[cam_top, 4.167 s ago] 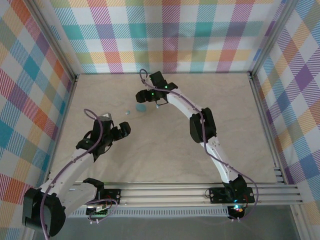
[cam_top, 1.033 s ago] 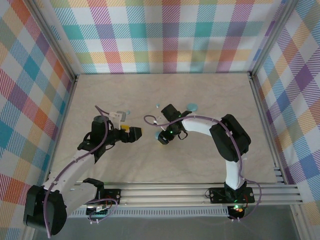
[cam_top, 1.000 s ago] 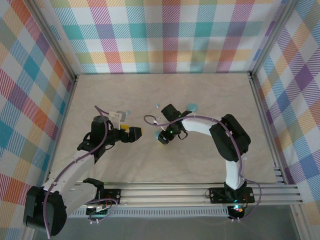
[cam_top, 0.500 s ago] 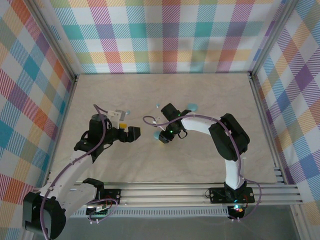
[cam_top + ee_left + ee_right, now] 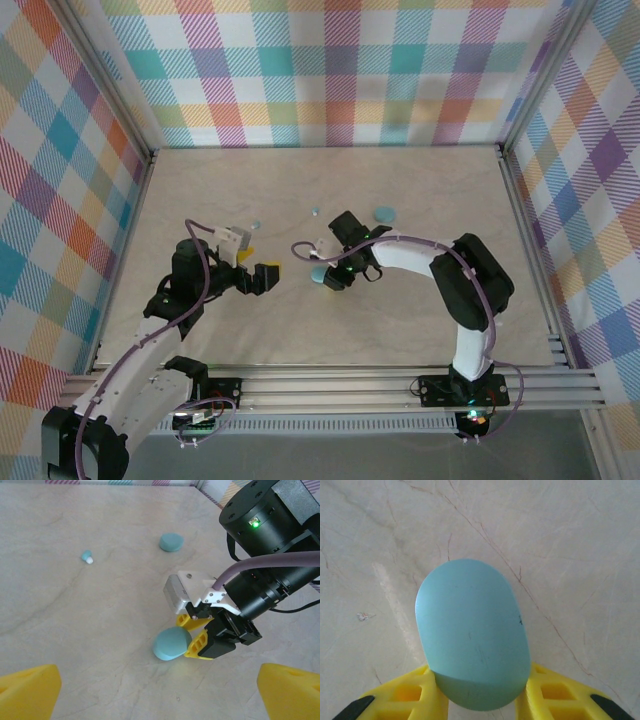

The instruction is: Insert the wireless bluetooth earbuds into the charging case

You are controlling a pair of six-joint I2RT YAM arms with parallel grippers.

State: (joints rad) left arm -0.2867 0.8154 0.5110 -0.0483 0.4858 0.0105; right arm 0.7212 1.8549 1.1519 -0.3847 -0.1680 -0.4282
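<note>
My right gripper [image 5: 329, 277] is shut on a pale blue oval charging case [image 5: 317, 275] low over the tabletop. In the right wrist view its yellow fingers [image 5: 405, 696] press both sides of the case [image 5: 472, 635]. From the left wrist I see that case [image 5: 172, 643] between the right gripper's [image 5: 186, 638] fingers. My left gripper [image 5: 266, 278] stands open a short way left of it, nothing between its yellow fingertips [image 5: 30, 692]. One earbud [image 5: 254, 224] lies behind the left gripper, another earbud [image 5: 315, 212] behind the case. An earbud [image 5: 87, 556] shows on the table.
A second pale blue oval case [image 5: 383, 213] lies on the table behind the right arm, also the far case [image 5: 171, 542] in the left wrist view. Plaid walls and aluminium rails [image 5: 520, 200] box in the marble-patterned table [image 5: 300, 330].
The right jaws have narrowed onto the case. The left gripper has drifted slightly toward the right gripper, still open.
</note>
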